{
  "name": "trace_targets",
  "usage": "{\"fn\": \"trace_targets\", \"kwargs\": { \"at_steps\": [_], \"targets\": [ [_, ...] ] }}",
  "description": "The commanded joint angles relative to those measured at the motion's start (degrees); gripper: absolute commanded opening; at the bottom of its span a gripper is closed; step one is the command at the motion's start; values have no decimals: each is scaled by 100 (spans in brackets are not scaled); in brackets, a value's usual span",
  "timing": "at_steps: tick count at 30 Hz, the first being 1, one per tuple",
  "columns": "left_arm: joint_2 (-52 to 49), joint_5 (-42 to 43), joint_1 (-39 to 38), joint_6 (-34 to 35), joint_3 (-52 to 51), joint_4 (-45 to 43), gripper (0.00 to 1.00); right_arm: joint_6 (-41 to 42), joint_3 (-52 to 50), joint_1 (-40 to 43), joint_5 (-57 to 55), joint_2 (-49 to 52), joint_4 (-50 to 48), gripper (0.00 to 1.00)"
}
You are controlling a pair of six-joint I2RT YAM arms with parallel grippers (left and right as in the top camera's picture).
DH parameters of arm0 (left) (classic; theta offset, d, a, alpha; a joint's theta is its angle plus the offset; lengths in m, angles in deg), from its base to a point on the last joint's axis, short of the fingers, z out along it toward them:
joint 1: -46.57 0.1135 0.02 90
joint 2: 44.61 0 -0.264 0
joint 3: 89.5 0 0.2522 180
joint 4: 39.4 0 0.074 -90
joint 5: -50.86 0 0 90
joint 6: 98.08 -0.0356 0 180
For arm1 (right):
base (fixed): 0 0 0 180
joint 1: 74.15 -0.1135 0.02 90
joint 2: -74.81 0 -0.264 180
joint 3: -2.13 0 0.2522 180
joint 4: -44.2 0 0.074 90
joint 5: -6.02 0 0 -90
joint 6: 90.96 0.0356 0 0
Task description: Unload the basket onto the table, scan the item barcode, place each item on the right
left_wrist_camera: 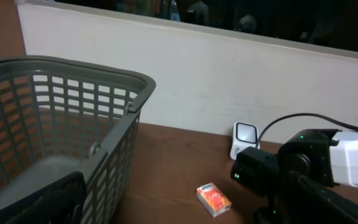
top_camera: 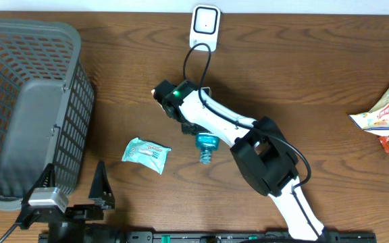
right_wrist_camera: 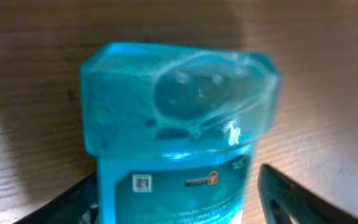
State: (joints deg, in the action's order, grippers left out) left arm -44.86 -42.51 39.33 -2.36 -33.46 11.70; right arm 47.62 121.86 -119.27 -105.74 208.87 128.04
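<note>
Teal bottle (right_wrist_camera: 179,124) lies on the table (top_camera: 302,81) between the right gripper's (right_wrist_camera: 179,177) fingers (right_wrist_camera: 291,193) — its long axis runs along them. Whether they clamp it I cannot tell; the left gripper (top_camera: 73,179), spread open, sits well apart.

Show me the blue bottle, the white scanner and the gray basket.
blue bottle (top_camera: 206,142): overhead view, on its wide end.
white scanner (top_camera: 206,23): overhead view, on its front face.
gray basket (top_camera: 29,28): overhead view, on its far rim.
</note>
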Motion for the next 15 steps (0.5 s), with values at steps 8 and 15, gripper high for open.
{"fn": "trace_targets", "kwargs": {
  "at_steps": [8, 15],
  "targets": [
    [11, -33, -24, -92, -7, -15, 98, -289, -114, 4, 584, 557, 57, 62],
    [11, -33, -24, -92, -7, -15, 98, -1073, -114, 68, 1582, 557, -7, 51]
  ]
}}
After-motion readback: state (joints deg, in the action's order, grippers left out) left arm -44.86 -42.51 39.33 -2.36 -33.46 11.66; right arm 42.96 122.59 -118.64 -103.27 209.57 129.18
